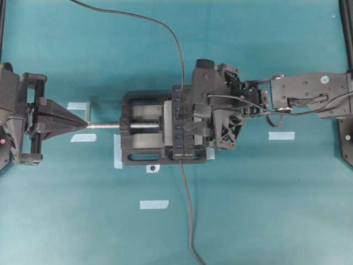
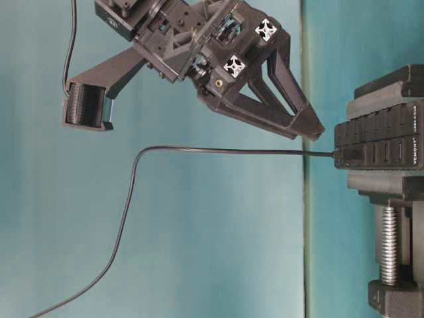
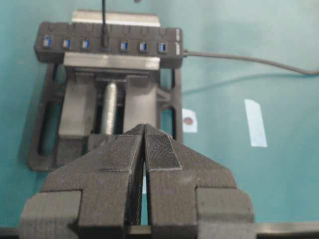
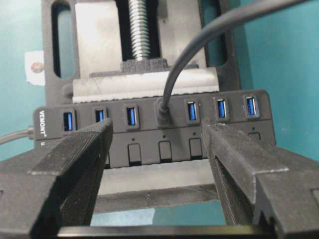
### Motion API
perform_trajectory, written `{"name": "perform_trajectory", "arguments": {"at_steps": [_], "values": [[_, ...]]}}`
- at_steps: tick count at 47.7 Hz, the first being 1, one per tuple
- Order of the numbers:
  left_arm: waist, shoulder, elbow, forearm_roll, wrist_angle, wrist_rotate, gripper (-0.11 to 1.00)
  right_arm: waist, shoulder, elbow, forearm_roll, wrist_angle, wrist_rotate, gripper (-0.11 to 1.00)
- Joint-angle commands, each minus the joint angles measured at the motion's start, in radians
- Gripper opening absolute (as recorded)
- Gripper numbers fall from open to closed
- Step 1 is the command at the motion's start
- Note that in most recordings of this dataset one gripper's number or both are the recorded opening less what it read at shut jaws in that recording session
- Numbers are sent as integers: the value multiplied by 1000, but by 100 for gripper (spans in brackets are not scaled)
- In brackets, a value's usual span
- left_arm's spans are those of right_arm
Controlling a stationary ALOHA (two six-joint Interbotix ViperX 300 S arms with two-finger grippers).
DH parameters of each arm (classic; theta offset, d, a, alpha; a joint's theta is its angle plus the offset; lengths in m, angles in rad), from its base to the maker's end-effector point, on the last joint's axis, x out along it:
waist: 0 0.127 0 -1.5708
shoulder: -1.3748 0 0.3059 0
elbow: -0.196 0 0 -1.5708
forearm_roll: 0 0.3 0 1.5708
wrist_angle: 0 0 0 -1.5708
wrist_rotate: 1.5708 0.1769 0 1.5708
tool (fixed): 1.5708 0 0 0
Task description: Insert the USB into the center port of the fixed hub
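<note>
Here the USB (image 4: 162, 110) sat plugged into the center port (image 3: 104, 42) of the fixed hub (image 4: 149, 130) — fourth slot of the blue row, mid-frame in the right wrist view; its cable (image 4: 199, 45) arched to the upper right. The right gripper (image 4: 154, 149) stood released, fingers (image 4: 82, 154) wide apart before the hub, holding nothing; the left gripper (image 3: 144, 149), low in its view, was clenched on nothing, facing the vise (image 3: 107, 104).

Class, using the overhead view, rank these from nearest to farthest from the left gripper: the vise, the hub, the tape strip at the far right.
From the left gripper:
1. The vise, centre-left, its screw pointing at the gripper.
2. The hub, clamped at the vise's right end.
3. The tape strip, far right, below the right arm.
</note>
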Motion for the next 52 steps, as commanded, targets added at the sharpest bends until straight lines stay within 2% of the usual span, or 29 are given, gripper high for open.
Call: {"name": "perform_trajectory", "arguments": {"at_steps": [1,52], "values": [[0,2,-20,2,-9,-2,0,3,-20,-8,2,-6,12,79],[2,2,-18,2,-9,-2,0,3,-18,-8,2,-6,11,79]]}}
